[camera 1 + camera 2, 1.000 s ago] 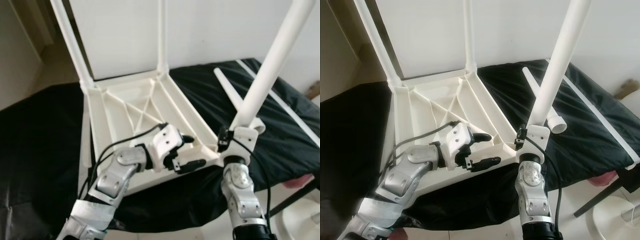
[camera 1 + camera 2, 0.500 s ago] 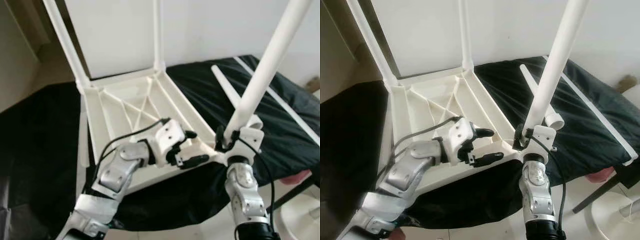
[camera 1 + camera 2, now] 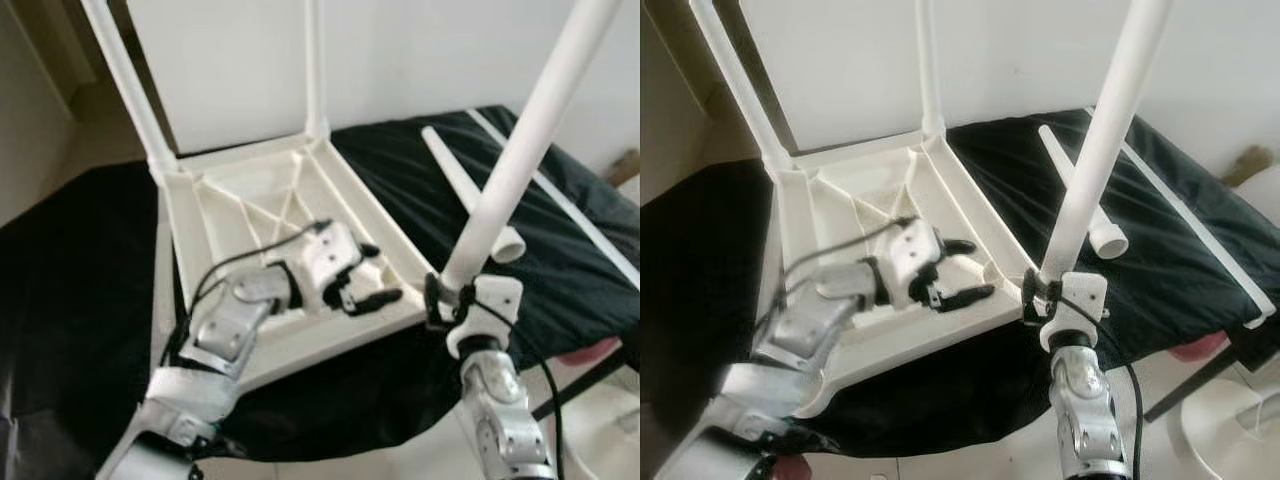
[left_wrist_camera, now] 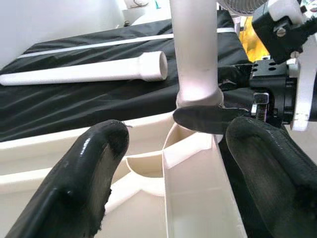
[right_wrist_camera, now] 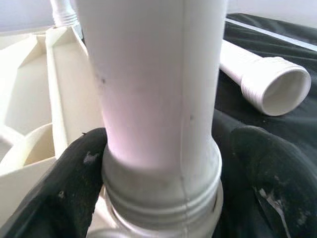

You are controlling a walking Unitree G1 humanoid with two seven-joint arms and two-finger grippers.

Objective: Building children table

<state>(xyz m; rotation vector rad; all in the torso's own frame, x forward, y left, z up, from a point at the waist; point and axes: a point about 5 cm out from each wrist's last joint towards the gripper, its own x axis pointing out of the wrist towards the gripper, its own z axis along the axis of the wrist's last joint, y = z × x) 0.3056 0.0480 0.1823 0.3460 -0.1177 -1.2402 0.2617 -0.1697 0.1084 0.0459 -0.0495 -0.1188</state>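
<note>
White walls back a low surface draped in a black cloth [image 3: 560, 270], and on that cloth the children's table is going together upside down. The tabletop [image 3: 260, 215] lies with its ribbed underside up, tilted slightly toward the robot, and two fitted legs [image 3: 125, 80] rise from its far corners.

At the near right corner of the top, the right gripper [image 3: 1050, 300] is open around the lower end of a third leg [image 3: 520, 160]; the right wrist view shows the black fingers [image 5: 64, 193] spread apart on either side of the tube. The leg leans up and to the right, its base in the corner socket [image 4: 190, 141], and the left wrist view shows that base seated in the socket.

The left gripper [image 3: 368, 285] hovers over the underside of the top near the same corner, fingers spread apart and holding nothing; it looks placed to steady the top.

A fourth leg [image 3: 465, 190] lies loose on the cloth beyond the third one, open threaded end toward the robot.

So most of it is done: three legs in, one more waiting, and the near left corner looks unfilled. After that the table would need turning upright.
</note>
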